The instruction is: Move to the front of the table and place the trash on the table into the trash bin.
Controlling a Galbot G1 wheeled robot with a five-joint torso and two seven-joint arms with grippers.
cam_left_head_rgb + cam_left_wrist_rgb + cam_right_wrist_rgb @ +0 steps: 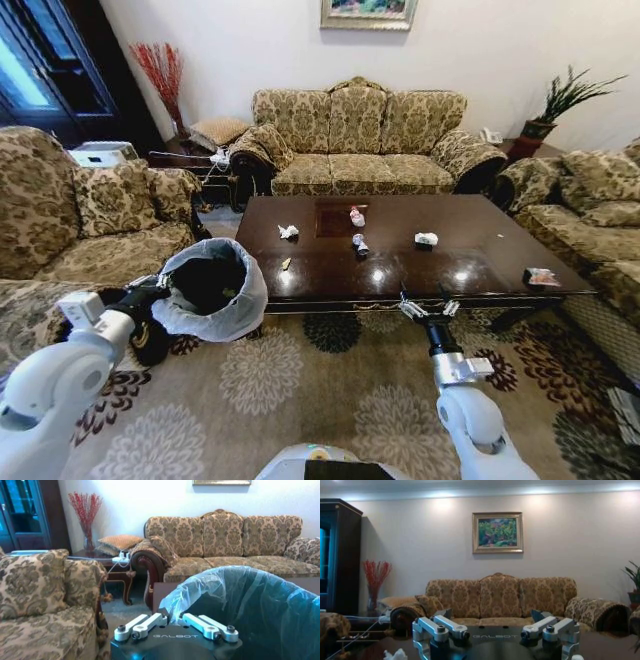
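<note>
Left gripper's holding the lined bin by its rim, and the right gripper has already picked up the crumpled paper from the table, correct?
Not quite. The left gripper does hold the trash bin by its rim, but the head view shows the right gripper open and empty at the table's near edge; the crumpled paper lies on top.

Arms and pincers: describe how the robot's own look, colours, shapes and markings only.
Both arms are glossy white rounded shells with black joints near the wrists. The left pincer has silver-grey metal linkage fingers with dark bolts, on a black base lettered GALBOT. The right pincer is built alike: paired grey link bars, dark angular tips, and the same GALBOT lettering on black.
</note>
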